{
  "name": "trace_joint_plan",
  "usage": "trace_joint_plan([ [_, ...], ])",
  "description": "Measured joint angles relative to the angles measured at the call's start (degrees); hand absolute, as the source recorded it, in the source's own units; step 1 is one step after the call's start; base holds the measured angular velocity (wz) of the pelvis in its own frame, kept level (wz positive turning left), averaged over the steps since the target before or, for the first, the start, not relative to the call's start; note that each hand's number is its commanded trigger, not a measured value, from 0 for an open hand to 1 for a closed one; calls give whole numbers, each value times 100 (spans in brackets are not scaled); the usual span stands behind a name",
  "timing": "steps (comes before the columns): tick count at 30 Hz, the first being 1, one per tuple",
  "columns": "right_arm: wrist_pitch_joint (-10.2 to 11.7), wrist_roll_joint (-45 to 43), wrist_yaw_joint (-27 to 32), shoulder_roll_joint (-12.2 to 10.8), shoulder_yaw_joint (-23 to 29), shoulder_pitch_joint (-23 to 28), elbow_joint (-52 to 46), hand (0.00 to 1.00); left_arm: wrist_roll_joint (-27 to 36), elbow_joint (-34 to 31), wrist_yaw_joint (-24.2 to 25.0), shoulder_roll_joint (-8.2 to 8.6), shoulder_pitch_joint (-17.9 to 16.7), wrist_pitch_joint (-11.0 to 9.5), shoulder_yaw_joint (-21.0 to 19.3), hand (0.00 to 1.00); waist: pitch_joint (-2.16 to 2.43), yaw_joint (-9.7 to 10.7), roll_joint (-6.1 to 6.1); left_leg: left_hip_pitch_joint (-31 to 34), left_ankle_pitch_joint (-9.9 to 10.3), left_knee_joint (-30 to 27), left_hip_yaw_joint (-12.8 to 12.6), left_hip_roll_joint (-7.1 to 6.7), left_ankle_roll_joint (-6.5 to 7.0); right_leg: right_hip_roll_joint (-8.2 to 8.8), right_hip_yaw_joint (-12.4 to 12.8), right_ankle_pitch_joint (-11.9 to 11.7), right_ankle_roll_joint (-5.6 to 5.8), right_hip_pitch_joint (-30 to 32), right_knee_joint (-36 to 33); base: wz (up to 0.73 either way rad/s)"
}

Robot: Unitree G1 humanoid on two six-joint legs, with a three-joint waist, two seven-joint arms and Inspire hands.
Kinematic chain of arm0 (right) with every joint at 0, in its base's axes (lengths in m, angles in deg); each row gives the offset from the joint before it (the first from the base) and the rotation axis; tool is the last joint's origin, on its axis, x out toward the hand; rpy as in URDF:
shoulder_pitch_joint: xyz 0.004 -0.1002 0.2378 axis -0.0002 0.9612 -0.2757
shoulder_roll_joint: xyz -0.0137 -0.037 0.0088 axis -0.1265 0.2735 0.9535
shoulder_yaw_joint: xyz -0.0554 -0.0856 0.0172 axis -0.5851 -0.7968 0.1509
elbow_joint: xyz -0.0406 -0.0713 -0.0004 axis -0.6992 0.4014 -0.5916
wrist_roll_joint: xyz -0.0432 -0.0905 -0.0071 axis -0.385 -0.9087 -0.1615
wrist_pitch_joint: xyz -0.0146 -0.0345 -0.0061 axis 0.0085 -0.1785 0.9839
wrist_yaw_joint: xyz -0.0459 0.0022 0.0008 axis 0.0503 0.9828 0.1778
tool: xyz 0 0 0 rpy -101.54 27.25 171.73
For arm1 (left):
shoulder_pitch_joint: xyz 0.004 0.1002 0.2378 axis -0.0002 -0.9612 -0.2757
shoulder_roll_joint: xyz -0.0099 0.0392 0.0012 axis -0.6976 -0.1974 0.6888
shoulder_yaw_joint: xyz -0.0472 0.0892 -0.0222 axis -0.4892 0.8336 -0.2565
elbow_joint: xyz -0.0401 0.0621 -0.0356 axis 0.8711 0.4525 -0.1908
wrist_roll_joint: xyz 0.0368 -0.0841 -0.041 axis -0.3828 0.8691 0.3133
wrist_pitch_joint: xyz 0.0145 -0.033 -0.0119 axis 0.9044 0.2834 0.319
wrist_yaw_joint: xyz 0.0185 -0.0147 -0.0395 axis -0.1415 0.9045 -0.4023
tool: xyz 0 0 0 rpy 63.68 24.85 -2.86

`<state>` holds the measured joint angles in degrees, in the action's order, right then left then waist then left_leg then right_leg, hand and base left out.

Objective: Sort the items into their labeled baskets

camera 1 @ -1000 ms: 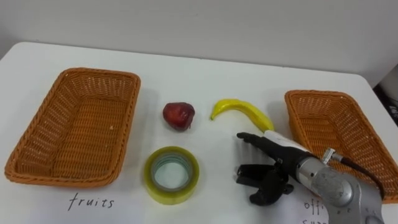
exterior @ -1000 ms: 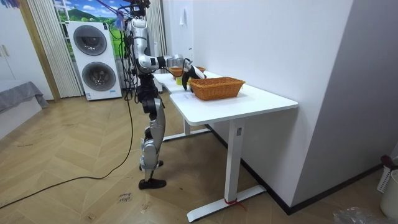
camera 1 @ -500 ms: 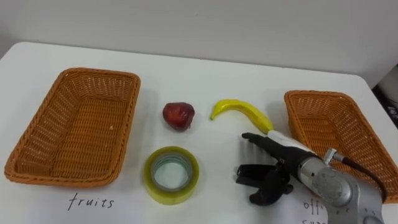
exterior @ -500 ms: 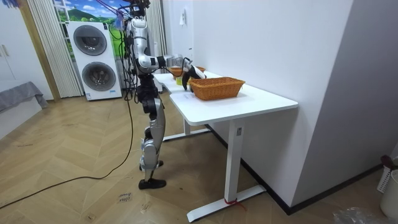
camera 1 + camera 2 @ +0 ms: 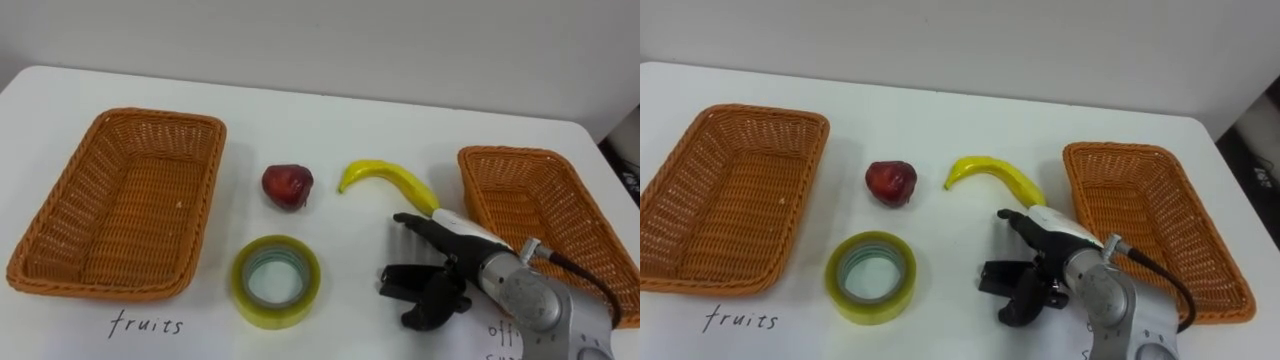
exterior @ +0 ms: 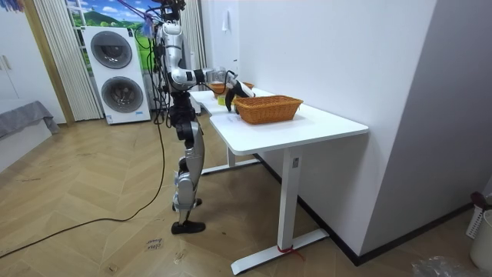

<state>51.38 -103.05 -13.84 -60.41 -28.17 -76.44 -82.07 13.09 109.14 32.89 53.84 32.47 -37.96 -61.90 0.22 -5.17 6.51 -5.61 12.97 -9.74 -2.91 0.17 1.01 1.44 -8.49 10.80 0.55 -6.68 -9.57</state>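
Observation:
A dark red apple (image 5: 287,186) and a yellow banana (image 5: 390,179) lie mid-table between two wicker baskets. A roll of yellowish tape (image 5: 276,281) lies flat in front of the apple. The left basket (image 5: 60,250) above the "fruits" label holds nothing, and so does the right basket (image 5: 592,280). My right hand (image 5: 440,268) hovers over the table just in front of the banana's near end, open, fingers stretched toward the left and thumb hanging below, holding nothing. In the room view my right hand (image 6: 234,87) reaches out over the table.
The white table (image 5: 330,120) stands against a white wall. Handwritten paper labels (image 5: 146,324) lie at its front edge, one in front of each basket. In the room view I stand at the table's long side; two washing machines (image 6: 115,73) stand behind me.
My right hand has drifted slightly toward the right and nearer the front edge. The fruit, tape and baskets have not moved.

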Motion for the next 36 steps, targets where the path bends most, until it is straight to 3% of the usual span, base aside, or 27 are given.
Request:
trace_joint_plan([
  [12, -3, 2, -7, 1, -7, -3, -3, 3, -2, 0, -49, -2, 0, 0, 2, 0, -1, 3, -10, 1, 0, 5, 0, 2, 0, -2, -22, 0, 0, 0, 0, 0],
  [13, -3, 2, -7, 1, -7, -3, -3, 47, -2, 0, -57, -2, 0, 0, 2, 0, -1, 4, -10, 1, 0, 6, 0, 2, 0, -2, -23, 0, 0, 0, 0, 0],
  [14, -2, 2, -7, 1, -7, -3, -2, 100, -2, 0, -68, -2, 0, 0, 2, 0, -2, 4, -10, 0, 0, 8, 0, 2, 0, -1, -25, 0, 0, 0, 0, 0],
  [36, 1, -215, 584, 31, -87, -133, 114, 100, 0, -6, -170, 6, 55, -2, 56, 0, -9, 8, -73, -1, 0, 17, 2, 2, 0, -2, -1, 0, 0, 2, 10, 0],
])
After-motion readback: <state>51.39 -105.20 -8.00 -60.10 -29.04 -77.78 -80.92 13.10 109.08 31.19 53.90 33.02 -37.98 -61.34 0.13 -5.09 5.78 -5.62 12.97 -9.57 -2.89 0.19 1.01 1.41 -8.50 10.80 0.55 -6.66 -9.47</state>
